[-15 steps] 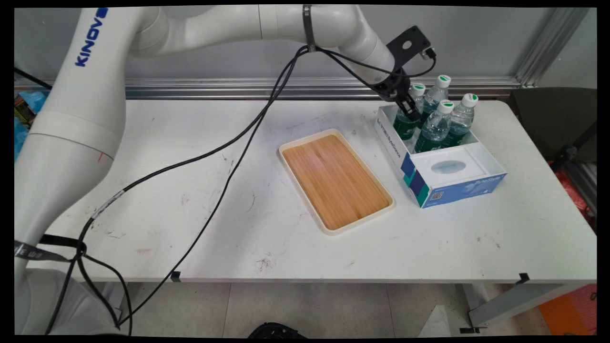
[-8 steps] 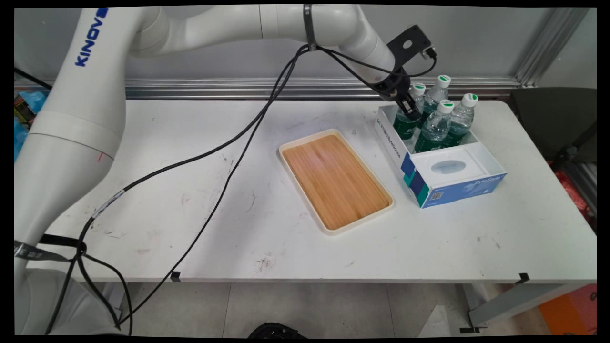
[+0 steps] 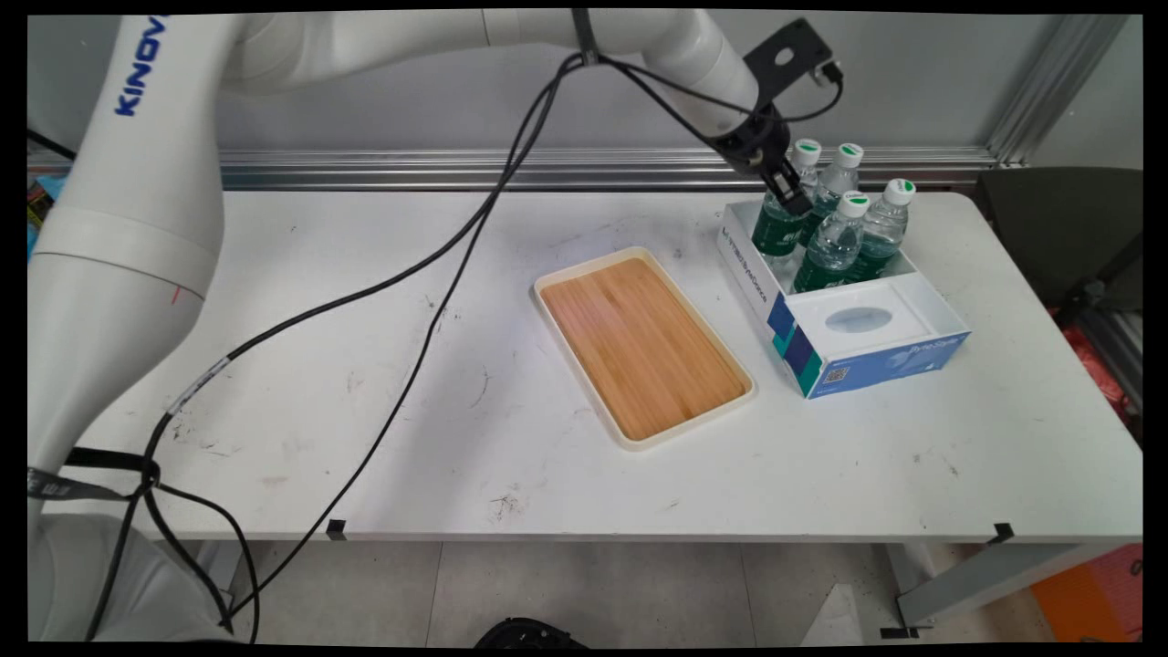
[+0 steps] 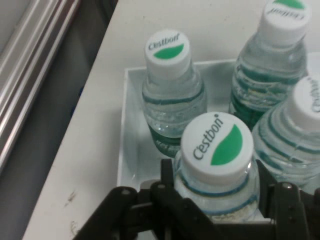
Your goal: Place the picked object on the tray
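Observation:
My gripper (image 3: pixel 792 190) is shut on the neck of a water bottle (image 3: pixel 780 224) with a white and green cap, at the far left corner of the blue and white box (image 3: pixel 876 358). That bottle stands higher than the three other bottles (image 3: pixel 835 242) beside it in the box. In the hand view the held bottle (image 4: pixel 216 147) sits between the black fingers (image 4: pixel 167 180) of the gripper (image 4: pixel 217 192), with the other bottles (image 4: pixel 172 90) behind and to the right inside the white box wall (image 4: pixel 123 150).
A bamboo tray (image 3: pixel 643 347) with a cream rim lies left of the box, mid-table. The box's near part has a white insert with an oval hollow (image 3: pixel 858 319). Black cables (image 3: pixel 438 274) hang from the arm across the table's left half.
The gripper has risen a little with the bottle in it; the bottle's cap now stands higher than before. The other bottles, box and tray have not moved.

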